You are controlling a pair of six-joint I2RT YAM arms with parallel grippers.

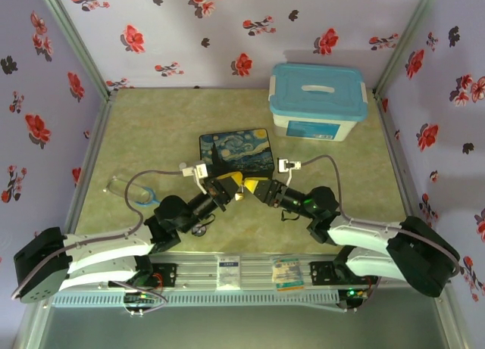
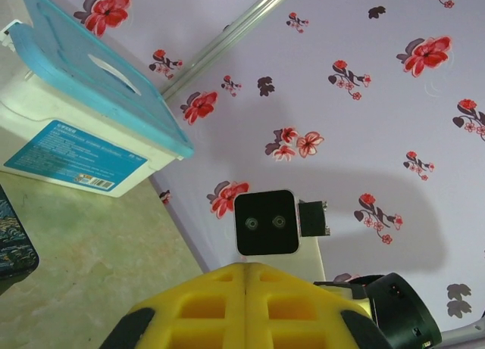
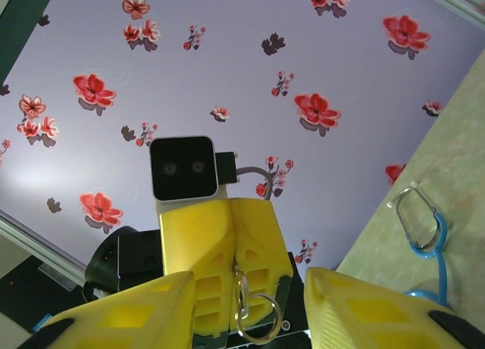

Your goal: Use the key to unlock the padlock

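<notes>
1. Note the painted tin (image 1: 236, 154) lying flat on the desk (image 1: 151, 137), at 12 o'clock of the two pincers and just beyond them.
2. Note the white box with blue lid (image 1: 318, 99) at 1 o'clock, well apart, lid on.
3. Note the blue-tubed item (image 1: 144, 196) at 9 o'clock, near the left arm.
4. Observe both arms stretched high and inward, tip to tip at desk centre. Find the left pincer (image 1: 235, 182) aimed toward 3 o'clock and the right pincer (image 1: 251, 187) aimed toward 9 o'clock.
5. Read the left pincer as clenched on the key (image 3: 241, 287): thin grey metal in the finger seam, wire ring (image 3: 262, 319) dangling below.
6. Read the right pincer as released: yellow fingers (image 3: 121, 311) spread either side of the ring, contact not discernible.
</notes>
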